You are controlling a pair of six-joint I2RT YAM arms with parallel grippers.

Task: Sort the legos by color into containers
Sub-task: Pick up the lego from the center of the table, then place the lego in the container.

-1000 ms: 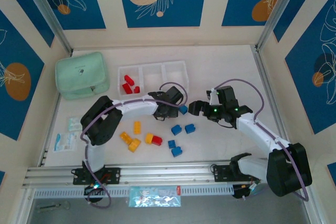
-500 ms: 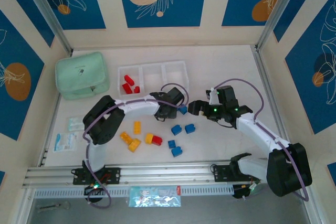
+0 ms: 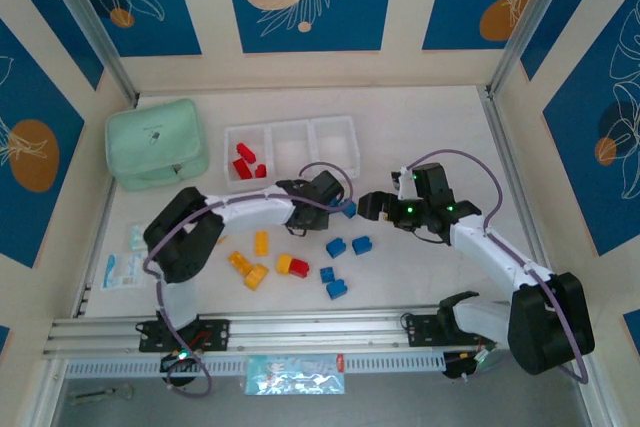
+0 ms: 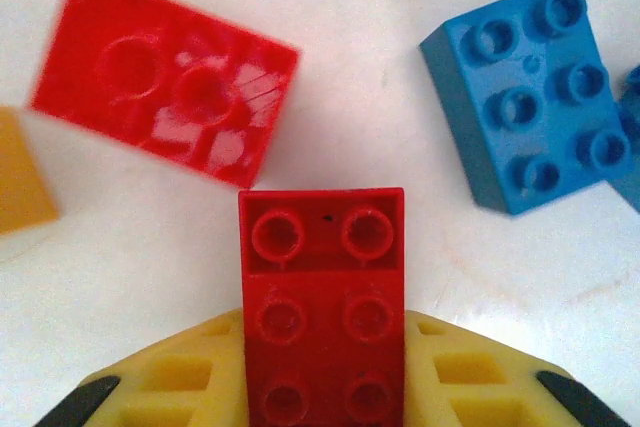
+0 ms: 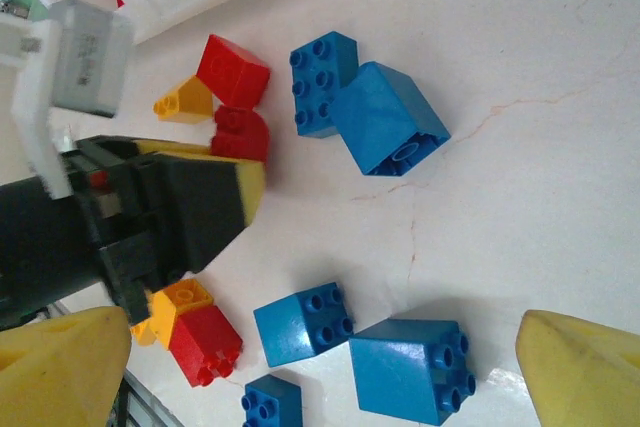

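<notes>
Neighbours of tool's (image 4: 322, 352) lego (image 4: 322, 247): blue brick (image 4: 525, 92), loose red brick (image 4: 165, 87)

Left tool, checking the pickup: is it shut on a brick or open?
Shut on a red brick: the left tool's yellow pads press both its sides in the wrist view.

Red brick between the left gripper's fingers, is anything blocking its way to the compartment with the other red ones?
Nothing visible. The red brick sits in the left gripper; the compartment holding red bricks lies just beyond, to its left, with only its low wall to clear.
</notes>
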